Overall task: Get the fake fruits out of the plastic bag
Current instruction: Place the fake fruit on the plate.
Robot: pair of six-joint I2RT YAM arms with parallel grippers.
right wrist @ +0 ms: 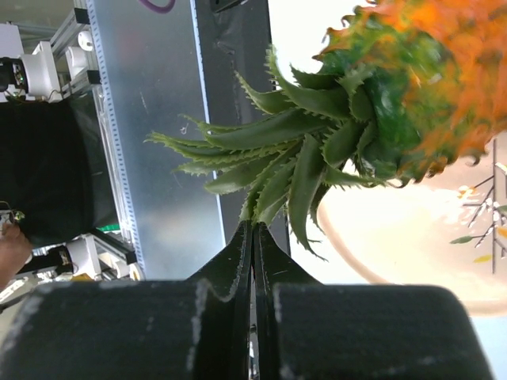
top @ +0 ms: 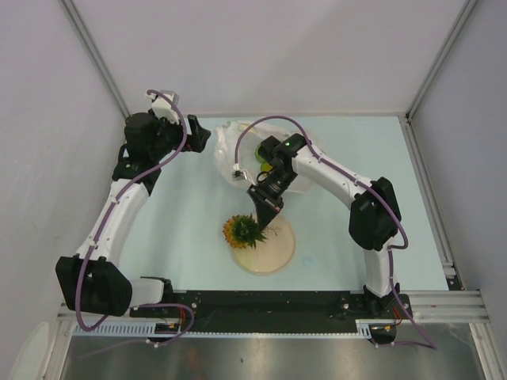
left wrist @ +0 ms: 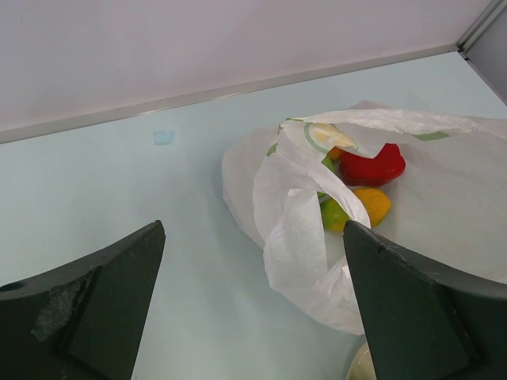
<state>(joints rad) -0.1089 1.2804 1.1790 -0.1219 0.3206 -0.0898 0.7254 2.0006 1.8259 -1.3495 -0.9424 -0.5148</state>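
**A:** How is your right arm sitting?

**B:** I've got it folded, with the elbow out to the right and the forearm crossing over the plastic bag point(top: 231, 149). The right gripper point(top: 267, 212) points down toward the near side. In the wrist view its fingers point(right wrist: 230, 265) are pressed together with no gap, and the leaf tips of the pineapple point(right wrist: 372, 103) run into the seam, so I read it as clamped on a leaf.

**A:** And the pineapple itself?

**B:** It's out of the bag, at the far-left rim of the beige plate point(top: 277, 257). I can't tell whether it touches the plate.

**A:** Left arm?

**B:** It's stretched up the left side. The left gripper point(top: 200, 136) is just beside the bag's left edge with its jaws wide apart, holding nothing.

**A:** Anything in the way?

**B:** The bag's mouth gapes toward my left wrist camera. A loose white fold partly covers the green piece point(left wrist: 333, 215), and the red piece point(left wrist: 372, 168) and the yellow-orange piece point(left wrist: 374, 204) lie inside beside it
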